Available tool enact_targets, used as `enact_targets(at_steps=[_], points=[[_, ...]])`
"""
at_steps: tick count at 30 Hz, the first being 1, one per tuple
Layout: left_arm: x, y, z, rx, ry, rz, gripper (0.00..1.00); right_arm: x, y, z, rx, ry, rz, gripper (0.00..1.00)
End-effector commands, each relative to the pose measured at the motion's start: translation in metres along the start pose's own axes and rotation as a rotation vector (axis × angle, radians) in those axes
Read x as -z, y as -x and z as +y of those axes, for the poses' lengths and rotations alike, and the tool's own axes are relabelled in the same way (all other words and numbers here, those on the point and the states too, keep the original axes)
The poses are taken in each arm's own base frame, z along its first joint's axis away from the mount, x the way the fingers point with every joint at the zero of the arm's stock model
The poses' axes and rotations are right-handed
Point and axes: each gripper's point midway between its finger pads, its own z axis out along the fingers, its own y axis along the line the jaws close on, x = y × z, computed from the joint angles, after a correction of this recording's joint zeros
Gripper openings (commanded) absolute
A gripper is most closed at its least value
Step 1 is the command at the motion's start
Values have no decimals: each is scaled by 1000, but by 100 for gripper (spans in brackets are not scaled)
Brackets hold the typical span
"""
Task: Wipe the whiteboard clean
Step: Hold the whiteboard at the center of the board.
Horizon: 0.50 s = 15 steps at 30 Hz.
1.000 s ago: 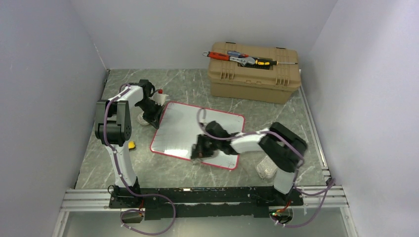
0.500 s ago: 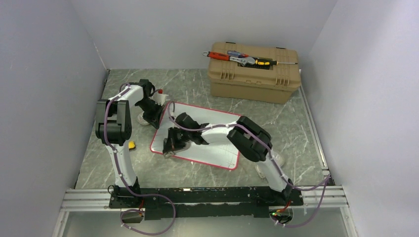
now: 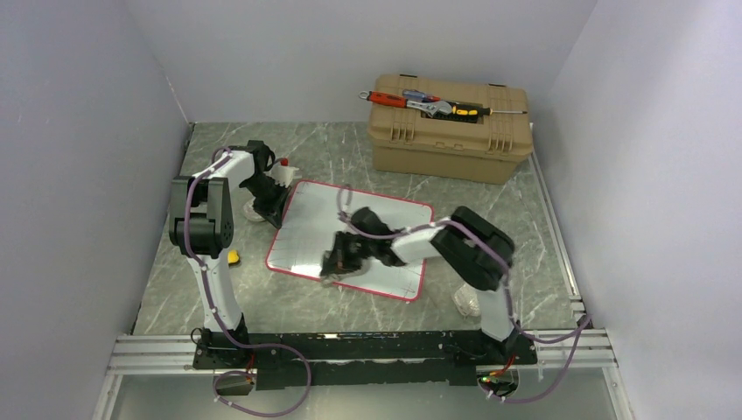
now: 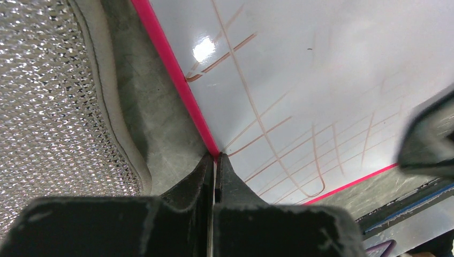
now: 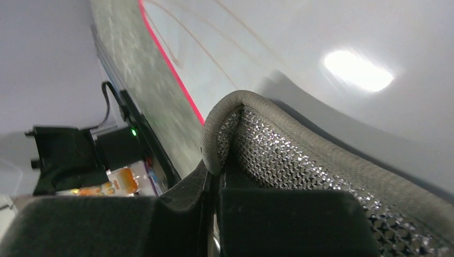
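Note:
The whiteboard (image 3: pixel 385 219) lies flat on the marble table, white with a red rim. Thin brownish pen lines (image 4: pixel 262 123) cross its surface in the left wrist view (image 4: pixel 321 80). My left gripper (image 3: pixel 273 210) is at the board's left edge, its jaws (image 4: pixel 216 158) shut at the red rim. My right gripper (image 3: pixel 339 264) is over the board's front middle. In the right wrist view (image 5: pixel 214 176) it is shut on a silvery mesh sponge (image 5: pixel 300 160) that presses on the board (image 5: pixel 278 32).
A tan toolbox (image 3: pixel 451 131) with hand tools (image 3: pixel 429 103) on its lid stands at the back right. A white bottle with a red cap (image 3: pixel 282 173) and a second mesh pad (image 4: pixel 48 107) are by the left gripper. A yellow object (image 3: pixel 233 257) lies left of the board, a clear one (image 3: pixel 468 302) at front right.
My right gripper swept the sponge left across the board's front part, then back right toward the middle. The left arm has not moved.

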Motion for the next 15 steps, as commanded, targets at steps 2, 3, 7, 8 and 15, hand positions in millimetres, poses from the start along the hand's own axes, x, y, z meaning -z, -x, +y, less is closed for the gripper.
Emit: enact_targets(at_steps=[2,3,7,8,15], points=[[-41,-29,-8,-5,-51,135,3,-82,-46,-72,81,-398,235,0],[-40,-29,-8,-3,-52,135,3,-96,-41,-59,106,-376,248,0],[-40,-28,-8,-3,-51,134,3,-99,-29,-46,106,-366,239,0],[-40,-27,-8,-6,-50,133,3,-80,-35,-67,44,-381,218,0],[-38,-28,-8,-16,-49,131,3,14,-45,-147,-188,-453,76,0]])
